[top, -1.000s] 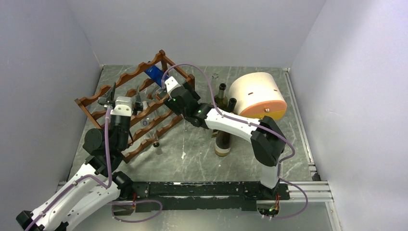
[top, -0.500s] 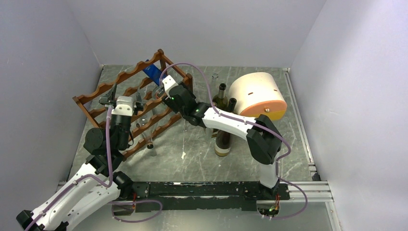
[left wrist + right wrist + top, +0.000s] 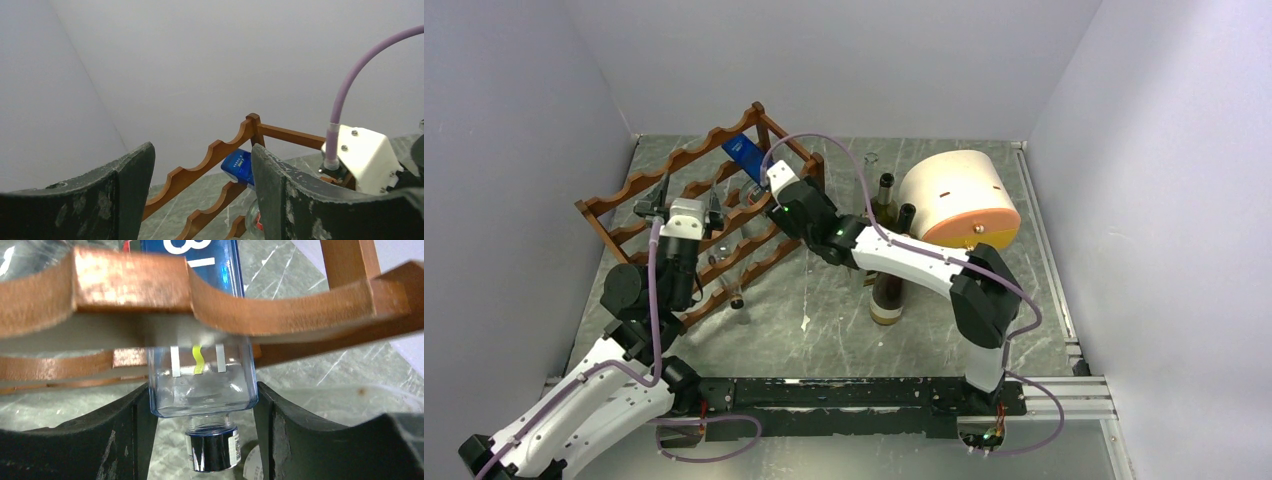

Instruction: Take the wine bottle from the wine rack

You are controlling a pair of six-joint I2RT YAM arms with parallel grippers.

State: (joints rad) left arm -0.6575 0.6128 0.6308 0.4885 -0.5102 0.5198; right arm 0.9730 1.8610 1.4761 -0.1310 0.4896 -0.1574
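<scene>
The wine rack (image 3: 686,158) is reddish-brown wood with wavy rails and stands at the left rear of the table. A blue and clear square wine bottle (image 3: 744,155) lies in its top tier, neck toward me. My right gripper (image 3: 765,188) is shut on this bottle (image 3: 200,375) at its shoulder, a finger pressing each side, with the chrome cap (image 3: 212,450) hanging between them under a rail (image 3: 130,290). My left gripper (image 3: 687,198) hovers over the rack's front rails, open (image 3: 201,150) with nothing between its fingers. Beyond it I see the rails (image 3: 200,167) and the bottle's blue base (image 3: 239,166).
A cream-and-orange drum-shaped box (image 3: 959,195) sits at the right rear. Dark bottles (image 3: 885,195) (image 3: 889,290) stand upright beside it, under my right arm. A clear bottle (image 3: 736,295) pokes from the rack's lower tier. Grey walls close in on the left, back and right.
My right gripper's fingers have closed in onto the bottle's shoulder. The rack has shifted slightly to the left. The left gripper has barely moved.
</scene>
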